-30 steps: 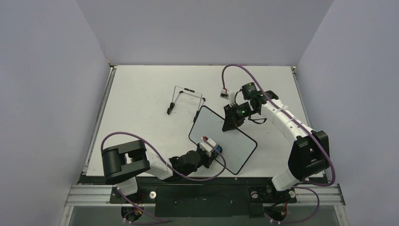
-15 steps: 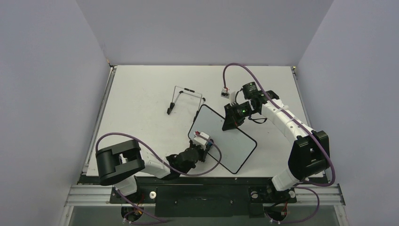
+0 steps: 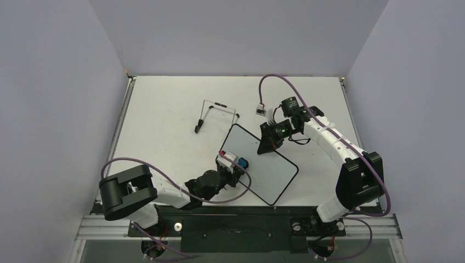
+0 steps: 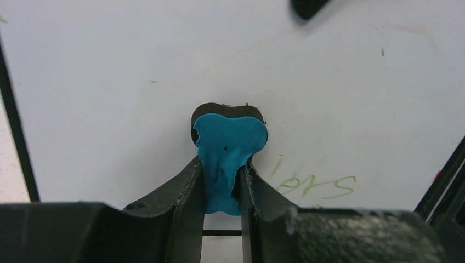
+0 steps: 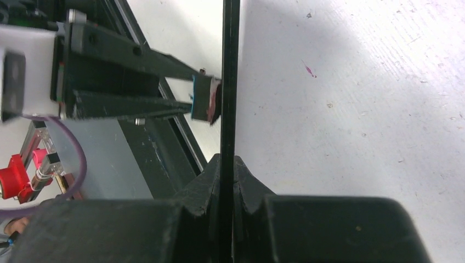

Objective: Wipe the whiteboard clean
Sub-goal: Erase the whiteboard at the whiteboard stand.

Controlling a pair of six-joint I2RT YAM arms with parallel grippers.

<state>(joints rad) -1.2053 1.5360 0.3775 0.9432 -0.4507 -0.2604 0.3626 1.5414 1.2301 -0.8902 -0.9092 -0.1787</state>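
The whiteboard (image 3: 268, 172), white with a thin black frame, sits slanted at mid-table. Faint green handwriting (image 4: 315, 184) is on its face (image 4: 109, 82). My left gripper (image 3: 237, 164) is shut on a small blue eraser (image 3: 242, 162), squeezed between the fingers and pressed against the board (image 4: 230, 139). In its own wrist view the left gripper (image 4: 222, 167) points straight at the board. My right gripper (image 3: 267, 143) is shut on the board's far edge, seen edge-on as a black line (image 5: 229, 82) between its jaws (image 5: 227, 167). The eraser (image 5: 205, 99) also shows there.
A thin silver wire stand (image 3: 216, 114) lies on the table just beyond the board's far left corner. Grey walls close in the table on three sides. A purple cable (image 3: 274, 79) arcs above the right arm.
My left gripper has carried the eraser across the board from its near middle toward the left edge. The right gripper has kept its hold; the board has shifted only slightly.
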